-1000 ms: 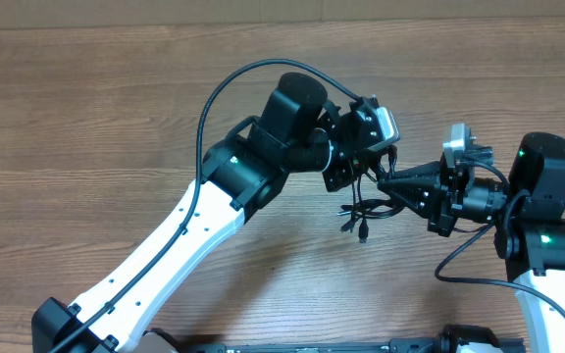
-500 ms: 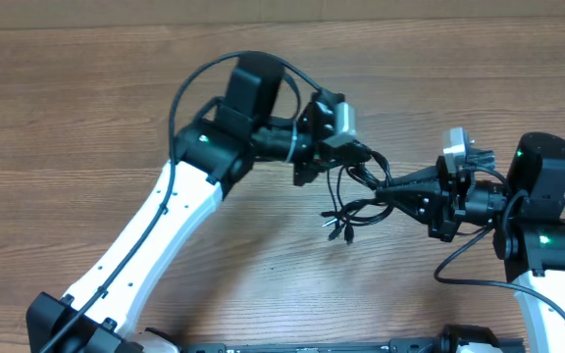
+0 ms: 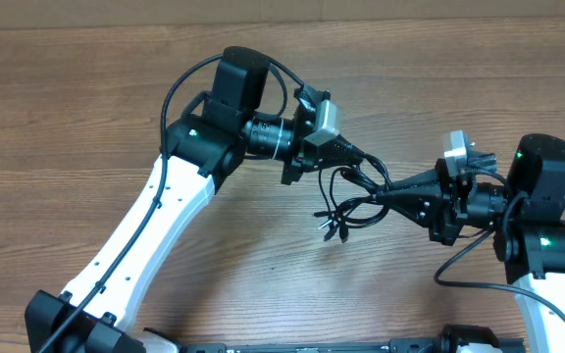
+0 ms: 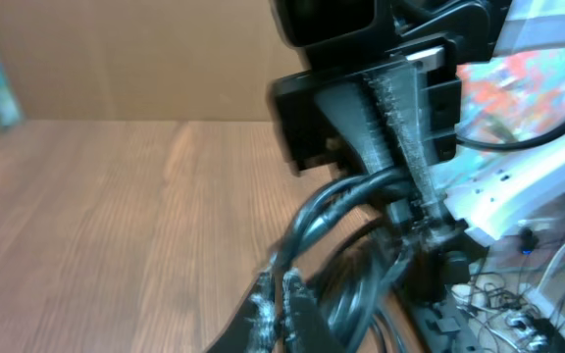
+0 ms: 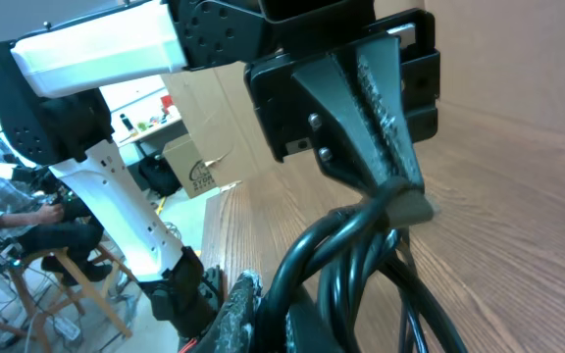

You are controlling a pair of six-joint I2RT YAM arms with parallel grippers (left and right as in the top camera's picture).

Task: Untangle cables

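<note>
The cables (image 3: pixel 349 208) are thin black cords wound in loops, hanging over the wooden table between my two grippers. Their small plug ends (image 3: pixel 333 233) dangle at the lower left of the bundle. My left gripper (image 3: pixel 364 160) is shut on the upper strands and points right. My right gripper (image 3: pixel 387 191) is shut on the loops from the right and points left. In the left wrist view my left gripper (image 4: pixel 276 290) pinches the cables (image 4: pixel 333 204), which run up to the other gripper's fingers (image 4: pixel 400 108). In the right wrist view my right gripper (image 5: pixel 266 306) clamps the looped cables (image 5: pixel 361 245).
The wooden table (image 3: pixel 86 108) spreads to the left and behind both arms. A thicker black arm cable (image 3: pixel 179 83) arcs over the left arm, and another (image 3: pixel 459 270) loops beside the right arm's base. A cardboard wall (image 4: pixel 116 59) stands at the table's far edge.
The left arm has swung left and slightly up, drawing the cables with it. The bundle now hangs further left and more stretched out. The right arm has barely moved.
</note>
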